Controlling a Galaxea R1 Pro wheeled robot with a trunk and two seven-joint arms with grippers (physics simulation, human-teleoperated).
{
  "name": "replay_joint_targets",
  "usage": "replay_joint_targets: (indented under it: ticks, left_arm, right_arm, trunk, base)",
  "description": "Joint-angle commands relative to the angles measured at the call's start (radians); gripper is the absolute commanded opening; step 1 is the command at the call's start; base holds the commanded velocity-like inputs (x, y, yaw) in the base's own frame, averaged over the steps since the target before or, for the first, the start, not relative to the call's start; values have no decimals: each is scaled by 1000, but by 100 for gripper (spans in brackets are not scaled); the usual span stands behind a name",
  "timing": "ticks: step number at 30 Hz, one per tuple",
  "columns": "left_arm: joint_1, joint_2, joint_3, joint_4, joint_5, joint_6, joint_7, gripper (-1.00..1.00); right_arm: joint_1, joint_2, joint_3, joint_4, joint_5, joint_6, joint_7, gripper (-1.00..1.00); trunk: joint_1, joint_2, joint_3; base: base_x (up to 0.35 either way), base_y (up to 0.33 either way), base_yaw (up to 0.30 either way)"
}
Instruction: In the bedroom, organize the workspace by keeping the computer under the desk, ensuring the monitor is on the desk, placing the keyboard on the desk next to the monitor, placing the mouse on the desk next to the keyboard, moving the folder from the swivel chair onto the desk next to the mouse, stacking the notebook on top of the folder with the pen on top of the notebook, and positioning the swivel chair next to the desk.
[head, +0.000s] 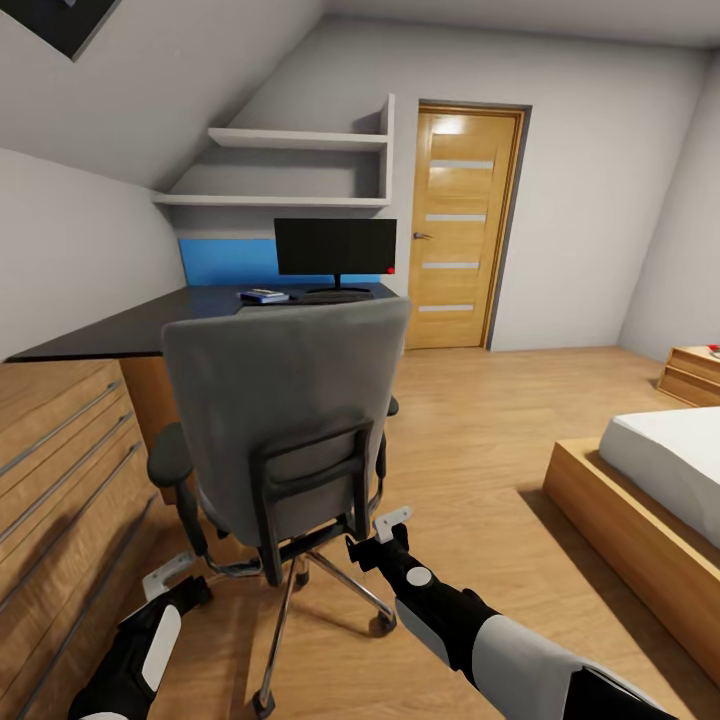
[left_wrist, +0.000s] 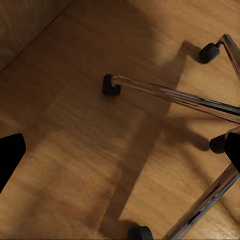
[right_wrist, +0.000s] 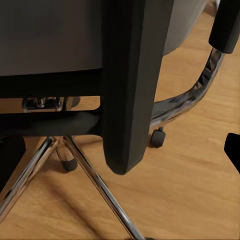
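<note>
Bedroom floor (head: 470, 440): swivel chair (head: 285, 400) upright at center frame, back toward us; our left gripper (head: 168, 578) and right gripper (head: 392, 524) released

No readable text is showing anywhere. The black flat monitor (head: 335, 247) is displaying nothing. No labels or numbers are appearing.

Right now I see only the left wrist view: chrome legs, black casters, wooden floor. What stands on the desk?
Observer: A black flat monitor stands on the dark desk.
Operator: Anything beside it?
Observer: A small blue-and-white object lies left of its stand; too small to name.
Operator: And the right jaws?
Observer: The right gripper is open behind the grey swivel chair, its black back support between the jaws.
</note>
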Motion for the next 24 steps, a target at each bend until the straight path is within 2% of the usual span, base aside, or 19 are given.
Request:
replay_joint_targets:
  ticks: [1,8,14,24]
  left_arm:
    - [0,-1,2,-2,11,4,4,100]
    - [0,-3,1,-3,10,-3,4,100]
    - [0,-4,2,-4,10,-41,3,100]
    - [0,-5,2,-4,10,-46,3,100]
  right_arm:
    - [-1,0,9,0,-9,-4,-6,100]
    - [-1,0,9,1,-9,-4,-6,100]
    - [-1,0,9,1,-9,-4,-6,100]
    - [-1,0,9,1,-9,-4,-6,100]
  trunk:
    - [0,0,-1]
    - [0,0,-1]
    - [0,0,-1]
    - [0,0,-1]
  base:
    - [40,0,0]
    - [118,-45,0]
    - [240,-168,0]
    - [255,-193,0]
